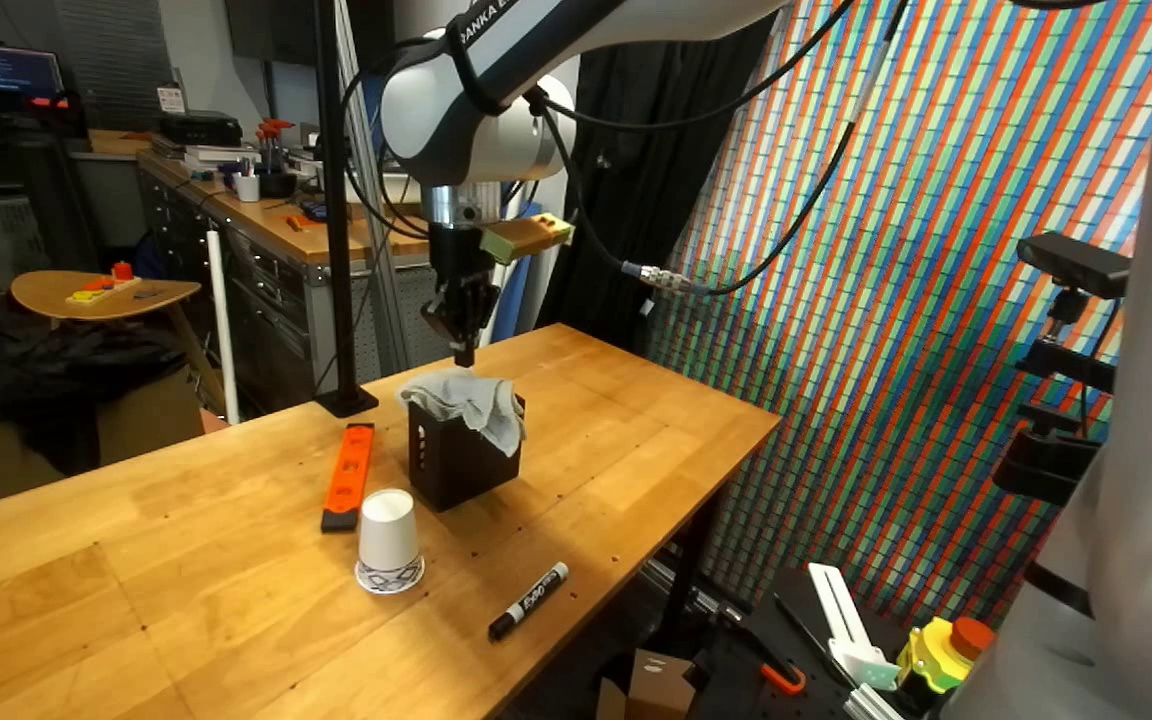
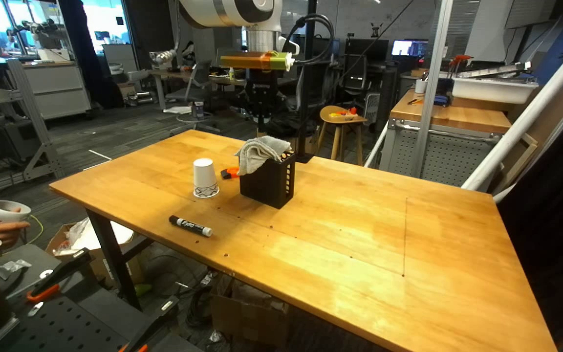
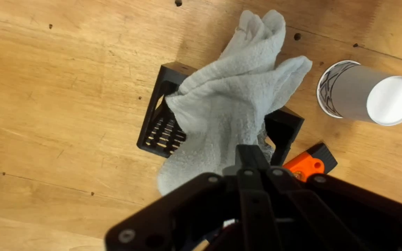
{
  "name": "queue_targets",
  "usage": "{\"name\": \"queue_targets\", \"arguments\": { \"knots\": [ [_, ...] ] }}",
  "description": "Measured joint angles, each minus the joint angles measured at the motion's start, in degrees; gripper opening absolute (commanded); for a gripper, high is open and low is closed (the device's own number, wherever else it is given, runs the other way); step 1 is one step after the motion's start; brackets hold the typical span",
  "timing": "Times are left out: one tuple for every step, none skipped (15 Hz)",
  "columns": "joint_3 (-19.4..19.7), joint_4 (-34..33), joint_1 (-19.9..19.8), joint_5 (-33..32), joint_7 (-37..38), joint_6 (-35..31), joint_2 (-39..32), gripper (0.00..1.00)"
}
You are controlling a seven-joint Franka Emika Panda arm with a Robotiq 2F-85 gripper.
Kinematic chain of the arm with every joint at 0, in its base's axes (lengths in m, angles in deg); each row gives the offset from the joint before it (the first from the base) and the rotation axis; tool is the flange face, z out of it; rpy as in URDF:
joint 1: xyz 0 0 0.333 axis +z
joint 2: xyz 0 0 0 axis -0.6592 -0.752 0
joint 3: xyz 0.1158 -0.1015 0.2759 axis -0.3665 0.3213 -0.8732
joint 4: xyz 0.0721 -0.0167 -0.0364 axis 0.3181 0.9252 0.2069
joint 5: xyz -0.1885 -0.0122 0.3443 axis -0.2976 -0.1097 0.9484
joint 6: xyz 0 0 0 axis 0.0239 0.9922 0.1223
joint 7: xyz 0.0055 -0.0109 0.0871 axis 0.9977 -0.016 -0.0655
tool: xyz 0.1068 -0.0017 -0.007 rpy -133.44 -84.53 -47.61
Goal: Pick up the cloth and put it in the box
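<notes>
The arm reaches over the table and points straight down, its fingers closed together just above the cloth, which lies draped across the top of the black box. An upturned white cup, a marker and an orange level share the wood; a stool stands beyond.

"EXPO" on black marker; "RANKA E", partly cut off, on robot arm.
</notes>
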Motion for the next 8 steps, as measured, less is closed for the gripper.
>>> {"name": "queue_targets", "arguments": {
  "knots": [
    [0.09, -0.05, -0.16, 0.06, -0.04, -0.40, -0.57, 0.00],
    [0.14, -0.13, -0.38, 0.12, -0.09, -0.92, -1.20, 0.00],
    [0.14, -0.30, -0.60, 0.18, -0.11, -1.32, -1.89, 0.00],
    [0.14, -0.50, -0.79, 0.27, -0.13, -1.81, -2.63, 0.00],
    [0.14, -0.70, -0.91, 0.37, -0.13, -2.18, -3.40, 0.00],
    [0.14, -0.97, -0.99, 0.49, -0.13, -2.31, -4.26, 0.00],
    [0.12, -1.24, -1.00, 0.64, -0.13, -2.40, -5.19, 0.00],
    [0.04, -1.39, -1.00, 0.73, -0.13, -2.50, -6.07, 0.00]
  ]
}}
